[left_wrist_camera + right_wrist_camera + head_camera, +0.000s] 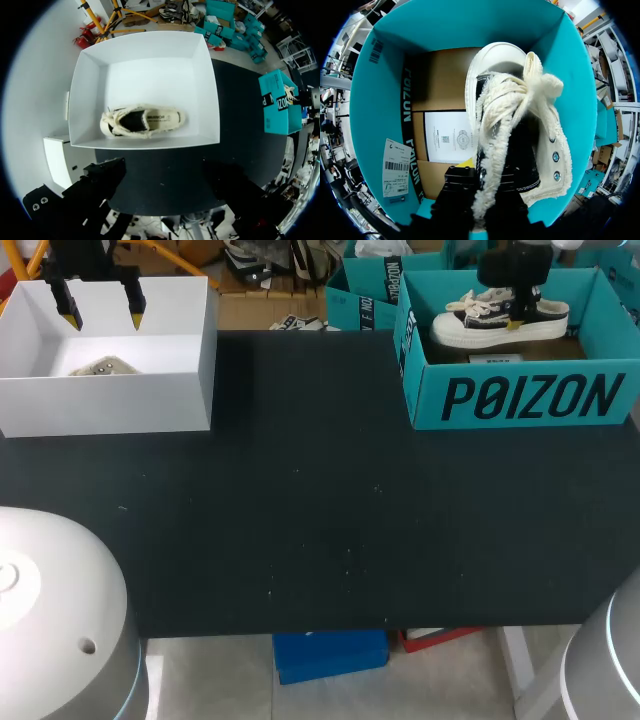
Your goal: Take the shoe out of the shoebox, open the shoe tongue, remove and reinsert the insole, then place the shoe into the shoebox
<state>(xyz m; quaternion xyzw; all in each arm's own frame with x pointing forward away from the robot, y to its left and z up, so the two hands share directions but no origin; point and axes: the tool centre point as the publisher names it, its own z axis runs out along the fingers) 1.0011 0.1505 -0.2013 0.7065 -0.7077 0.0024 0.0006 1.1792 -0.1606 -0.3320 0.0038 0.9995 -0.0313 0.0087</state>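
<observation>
**While the right pincer [513,325] is clamping the shoe [500,320], the lift out of the teal shoebox [520,395] is the step in hand**

Because the right pincer is biting only one side wall of the shoe beside the heel opening, seemingly one finger inside and one outside, the hold is looking narrow. The toe end is probably hanging heavy. The black and cream shoe is sitting about level with the box rim, sole downward, its frayed laces [540,85] bunching ahead of the fingers.

To do this well, the arm should be rising straight up until the sole is passing above the teal walls. Then it should be travelling slowly toward the near edge, so the shoe is neither swinging nor catching the front wall. The teal shoebox is standing at the far right corner of the surface [320,490], a printed paper sheet [447,137] lying on its cardboard floor.

The left pincer [103,312] is hanging with its yellow tips apart, holding nothing, above a white box [105,405] at the far left corner. A second shoe [142,122], cream coloured, is lying inside, close to that box's near wall.

Between the two boxes the black surface is stretching wide. Its middle seems to be offering the room needed for the tongue and insole work.
</observation>
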